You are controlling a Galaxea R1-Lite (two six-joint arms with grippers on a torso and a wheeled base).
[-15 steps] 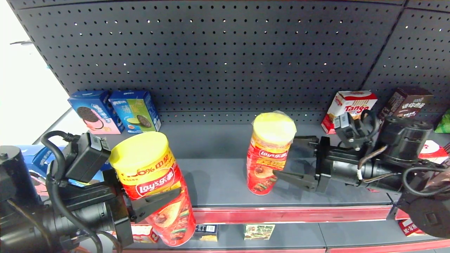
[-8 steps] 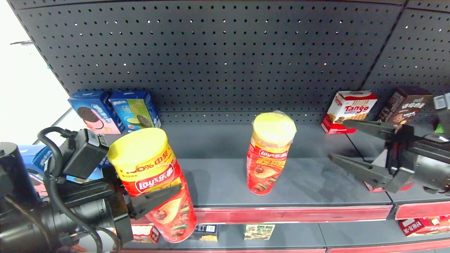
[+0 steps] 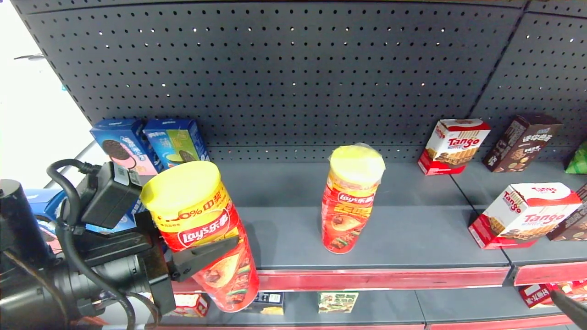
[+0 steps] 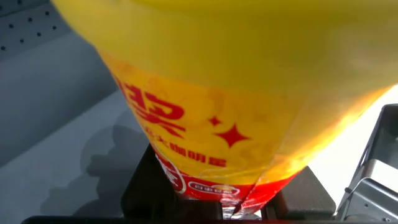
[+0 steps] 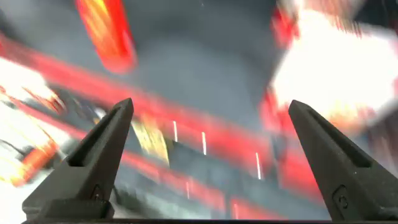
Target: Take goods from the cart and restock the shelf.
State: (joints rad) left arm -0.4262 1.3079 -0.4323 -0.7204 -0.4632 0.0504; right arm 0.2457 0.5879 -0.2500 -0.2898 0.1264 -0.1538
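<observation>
Shelf [image 3: 412, 233] of dark grey metal with a red front edge spans the scene, backed by a perforated pegboard [image 3: 293, 82]. At the near left, the left gripper [image 3: 197, 247] has its jaws clamped on a tilted chip can [image 3: 202, 224] with a yellow lid, held in front of the shelf's edge. A second chip can [image 3: 351, 201] stands upright mid-shelf, well apart from the first. Two blue cookie boxes [image 3: 149, 144] lean side by side at the far left. On the right sit a far wafer box [image 3: 454, 144], a brown box [image 3: 523, 142] beside it, and a near wafer box [image 3: 527, 215]. The right gripper [image 5: 211, 104] hangs low before the shelf, jaws wide apart and holding nothing.
</observation>
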